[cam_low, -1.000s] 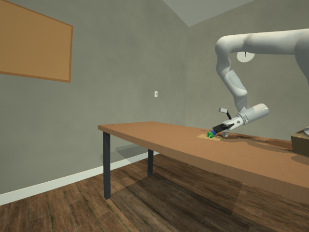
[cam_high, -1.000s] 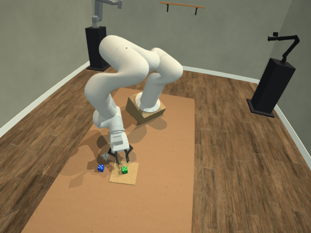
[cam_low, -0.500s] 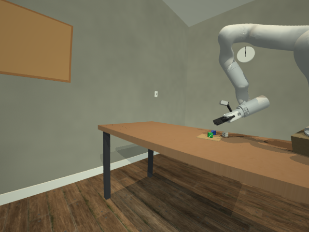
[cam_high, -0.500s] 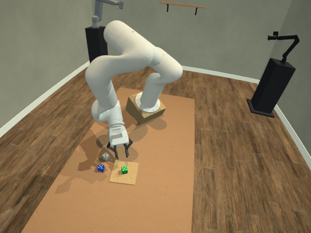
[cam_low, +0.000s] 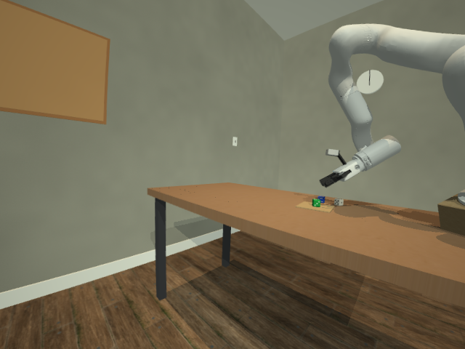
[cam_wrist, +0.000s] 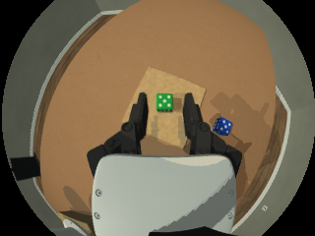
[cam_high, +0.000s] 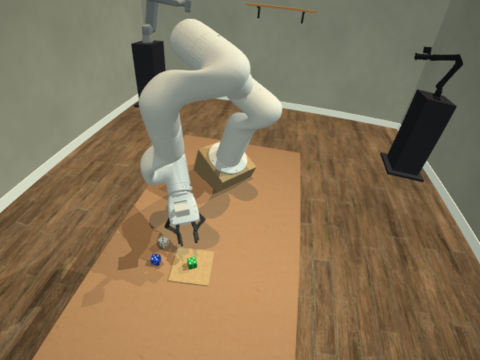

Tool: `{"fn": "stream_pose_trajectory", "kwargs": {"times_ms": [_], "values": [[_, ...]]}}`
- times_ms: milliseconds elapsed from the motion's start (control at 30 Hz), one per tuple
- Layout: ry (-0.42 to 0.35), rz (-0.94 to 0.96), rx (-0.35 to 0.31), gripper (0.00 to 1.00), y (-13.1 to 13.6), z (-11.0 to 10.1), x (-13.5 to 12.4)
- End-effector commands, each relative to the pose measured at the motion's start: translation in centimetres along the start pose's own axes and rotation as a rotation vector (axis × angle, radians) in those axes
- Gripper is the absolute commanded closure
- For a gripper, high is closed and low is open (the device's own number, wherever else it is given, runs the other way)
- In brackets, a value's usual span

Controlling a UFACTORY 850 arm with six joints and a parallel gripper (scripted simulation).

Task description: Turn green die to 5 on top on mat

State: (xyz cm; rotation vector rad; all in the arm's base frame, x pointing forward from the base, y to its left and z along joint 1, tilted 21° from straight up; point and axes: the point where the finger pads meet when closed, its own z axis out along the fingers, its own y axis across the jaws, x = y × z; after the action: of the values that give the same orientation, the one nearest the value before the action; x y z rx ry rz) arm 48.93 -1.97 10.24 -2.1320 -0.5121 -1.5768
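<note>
The green die (cam_high: 191, 262) (cam_low: 316, 203) (cam_wrist: 164, 101) lies flat on the small tan mat (cam_high: 201, 273) (cam_low: 306, 205) (cam_wrist: 154, 82), near the mat's middle, with white pips showing. I cannot read its top number for sure. My gripper (cam_high: 188, 241) (cam_low: 322, 182) (cam_wrist: 165, 101) hangs tilted in the air above the mat's edge toward my base, clear of the die, with its fingers half open and nothing between them. The blue die (cam_high: 155, 259) (cam_low: 321, 198) (cam_wrist: 223, 126) and the white die (cam_high: 163, 241) (cam_low: 338, 201) lie on the table beside the mat, apart from each other.
The table (cam_high: 252, 302) (cam_low: 232, 203) carries the arm's wooden base block (cam_high: 217, 180) (cam_low: 450, 216) behind the dice. Black camera stands (cam_high: 420, 133) are on the floor away from the table.
</note>
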Motion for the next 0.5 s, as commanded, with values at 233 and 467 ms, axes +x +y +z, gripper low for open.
{"fn": "stream_pose_trajectory", "kwargs": {"times_ms": [233,467], "values": [[-0.335,0.0,0.0,0.53,0.0,0.8,1.6],[-0.516,0.002,0.001,0.53,0.0,1.3,2.5]]}}
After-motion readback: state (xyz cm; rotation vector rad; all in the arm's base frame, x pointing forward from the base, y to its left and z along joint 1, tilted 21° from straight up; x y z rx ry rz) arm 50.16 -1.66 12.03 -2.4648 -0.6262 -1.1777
